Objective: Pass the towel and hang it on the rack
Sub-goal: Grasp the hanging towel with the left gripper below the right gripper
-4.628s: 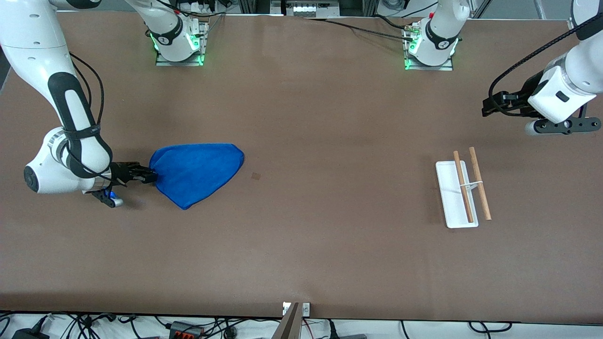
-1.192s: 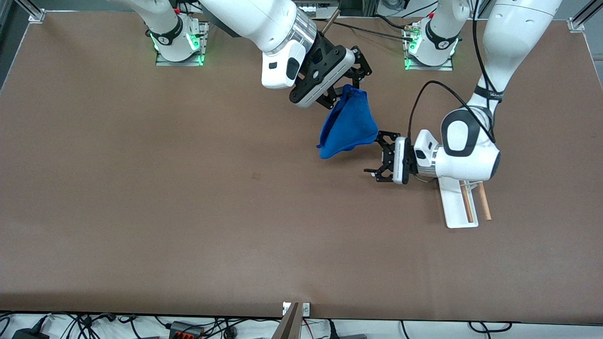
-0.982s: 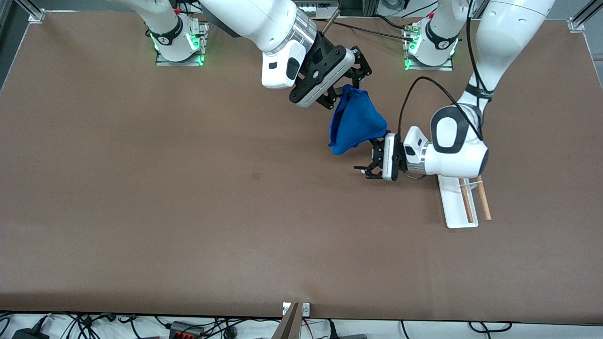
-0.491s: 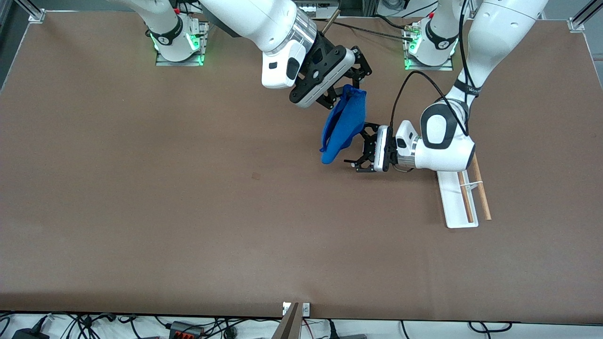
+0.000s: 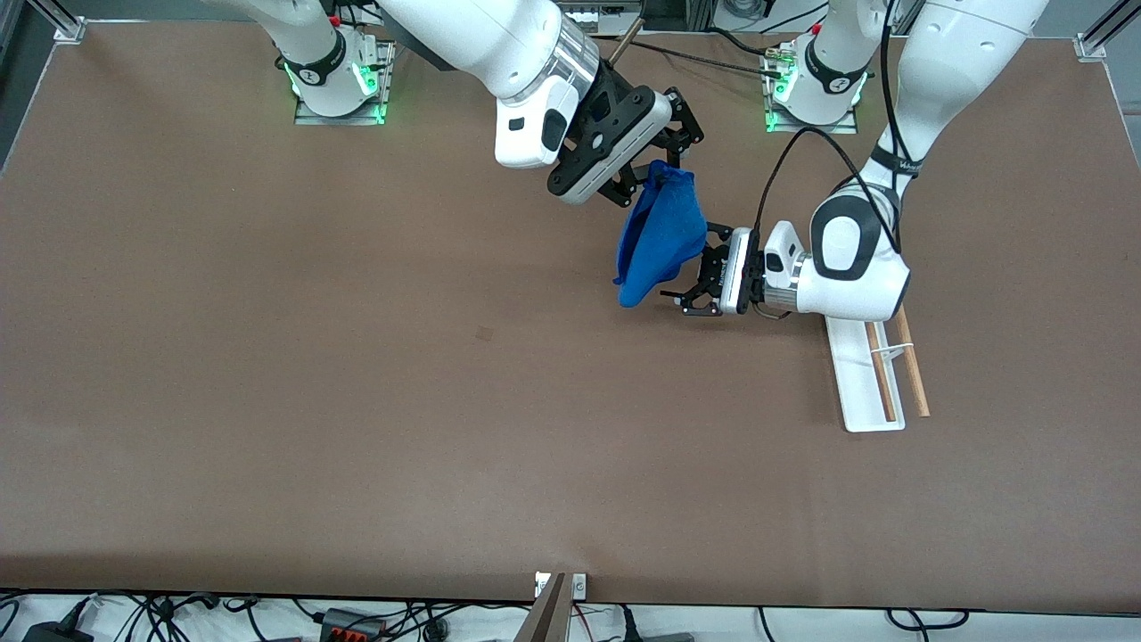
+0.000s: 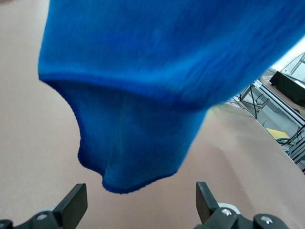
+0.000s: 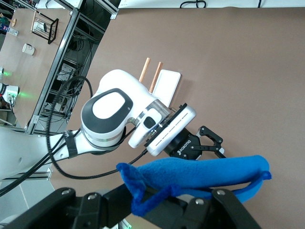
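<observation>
The towel [image 5: 661, 239] hangs long-axis down over mid-surface, pinched at its top by the right gripper [image 5: 664, 171]. The left gripper [image 5: 694, 283], at its 4 o'clock, has fingers spread wide around the lower hem, holding nothing.

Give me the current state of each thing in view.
towel: hanging in the air from the right gripper
right gripper: shut on the towel's top
left gripper: open beside the towel's lower part
rack: standing on the table, bars bare
</observation>
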You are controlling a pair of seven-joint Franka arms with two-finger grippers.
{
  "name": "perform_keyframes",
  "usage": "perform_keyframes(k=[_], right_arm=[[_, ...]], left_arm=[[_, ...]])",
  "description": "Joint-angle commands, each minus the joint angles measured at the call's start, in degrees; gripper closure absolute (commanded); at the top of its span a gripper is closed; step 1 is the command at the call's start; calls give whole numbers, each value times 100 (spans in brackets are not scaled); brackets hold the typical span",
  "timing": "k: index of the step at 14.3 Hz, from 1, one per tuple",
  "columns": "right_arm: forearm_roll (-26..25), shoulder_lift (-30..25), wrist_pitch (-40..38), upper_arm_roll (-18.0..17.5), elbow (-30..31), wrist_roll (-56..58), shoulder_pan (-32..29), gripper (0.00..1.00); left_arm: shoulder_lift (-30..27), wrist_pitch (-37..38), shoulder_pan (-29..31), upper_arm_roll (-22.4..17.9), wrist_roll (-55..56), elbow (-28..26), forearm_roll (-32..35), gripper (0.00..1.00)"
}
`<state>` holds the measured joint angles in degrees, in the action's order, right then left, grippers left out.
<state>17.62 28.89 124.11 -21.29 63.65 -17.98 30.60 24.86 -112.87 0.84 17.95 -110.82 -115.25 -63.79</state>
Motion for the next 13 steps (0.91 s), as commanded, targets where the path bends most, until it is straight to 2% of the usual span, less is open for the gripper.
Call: perform_keyframes(k=[1,6,7,8,9,10,11,12,13], right_arm=[[-170,55,17,11,-134,-144,60,100],[-180,55,17,11,-125,-144,60,100],[-180,55,17,11,-125,-144,60,100],[-180,55,17,11,-125,-144,60,100],[-188,55,17,11,-125,-144,60,100],[-189,55,17,11,-125,-144,60,100],[-180,55,17,20,-125,-144,60,100],[-180,55,17,11,-125,-144,60,100],[-188,55,17,11,-125,-144,60,100]], left_arm=[[-280,-50,4,59,-80,-156,-440,0],[-271,-516,-259,182,-71,-86,-898,0],[-271,-595,-286,261,-62,-94,-925,1],[-271,-648,-295,322,-53,-86,-1047,8],[-254,-683,-295,340,-45,-77,-1083,32],[-245,-692,-295,341,-45,-77,-1101,45],[-245,-692,-295,341,-19,-68,-1109,70],[-236,-692,-278,332,-10,-77,-1110,89],[-201,-684,-243,340,-62,-68,-1110,100]])
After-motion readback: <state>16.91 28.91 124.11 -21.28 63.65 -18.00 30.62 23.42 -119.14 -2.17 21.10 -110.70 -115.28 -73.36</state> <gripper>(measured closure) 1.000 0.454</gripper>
